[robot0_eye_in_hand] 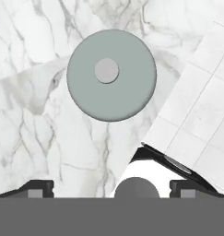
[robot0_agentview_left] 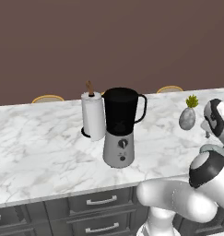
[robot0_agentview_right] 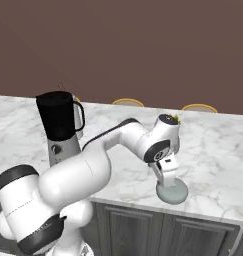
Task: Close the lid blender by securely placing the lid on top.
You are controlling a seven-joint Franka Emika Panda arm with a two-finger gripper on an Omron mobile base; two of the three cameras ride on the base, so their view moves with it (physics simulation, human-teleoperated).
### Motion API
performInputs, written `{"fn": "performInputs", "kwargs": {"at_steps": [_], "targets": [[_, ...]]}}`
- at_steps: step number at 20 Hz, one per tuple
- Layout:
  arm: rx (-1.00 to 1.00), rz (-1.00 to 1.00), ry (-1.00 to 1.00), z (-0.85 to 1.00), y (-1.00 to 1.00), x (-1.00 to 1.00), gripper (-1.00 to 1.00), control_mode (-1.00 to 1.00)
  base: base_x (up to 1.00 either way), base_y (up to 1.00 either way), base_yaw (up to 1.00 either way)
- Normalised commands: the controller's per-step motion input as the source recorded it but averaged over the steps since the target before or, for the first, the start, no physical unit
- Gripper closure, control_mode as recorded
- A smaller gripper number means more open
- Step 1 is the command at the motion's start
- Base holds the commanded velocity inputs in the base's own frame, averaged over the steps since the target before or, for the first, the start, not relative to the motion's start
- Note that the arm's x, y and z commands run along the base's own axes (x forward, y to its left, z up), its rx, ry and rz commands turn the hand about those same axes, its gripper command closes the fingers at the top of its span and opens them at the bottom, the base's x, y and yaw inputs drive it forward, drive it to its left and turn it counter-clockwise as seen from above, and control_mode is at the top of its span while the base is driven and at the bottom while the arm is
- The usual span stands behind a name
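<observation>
The blender [robot0_agentview_left: 120,126] stands upright mid-counter, its black jar open at the top, handle to the right, silver base with a black knob; it is also at the left in the right base view [robot0_agentview_right: 60,130]. The lid [robot0_agentview_right: 172,192], a round pale grey cap with a small centre knob, lies flat on the marble close to the counter's front edge, well right of the blender. My gripper [robot0_agentview_right: 168,183] hangs just above it, pointing down. In the hand view the lid [robot0_eye_in_hand: 111,75] lies ahead of the open gripper [robot0_eye_in_hand: 112,190], with nothing between the fingertips [robot0_eye_in_hand: 37,189].
A white paper towel roll [robot0_agentview_left: 93,115] stands right behind the blender on its left. A grey vase with a green sprig [robot0_agentview_left: 188,115] sits at the counter's back right. The counter edge [robot0_eye_in_hand: 164,110] runs diagonally beside the lid, tiled floor beyond. Drawers [robot0_agentview_left: 102,201] lie below.
</observation>
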Motion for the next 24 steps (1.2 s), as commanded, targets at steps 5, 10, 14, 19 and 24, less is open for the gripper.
{"fn": "performInputs", "kwargs": {"at_steps": [5, 10, 14, 19, 24], "targets": [[0.06, 0.00, 0.12, -0.24, -0.34, 0.20, -1.00, -1.00, 0.00, 0.00, 0.00], [0.02, 0.00, 0.16, -0.24, -0.27, 0.02, -1.00, -1.00, 0.00, 0.00, 0.00], [0.00, 0.00, 0.14, -0.33, -0.06, 0.11, -1.00, -1.00, 0.00, 0.00, 0.00], [0.00, 0.00, 0.07, -0.29, -0.01, 0.13, -1.00, -1.00, 0.00, 0.00, 0.00], [0.03, 0.00, 0.00, -0.22, -0.02, 0.08, -1.00, -1.00, 0.00, 0.00, 0.00]]}}
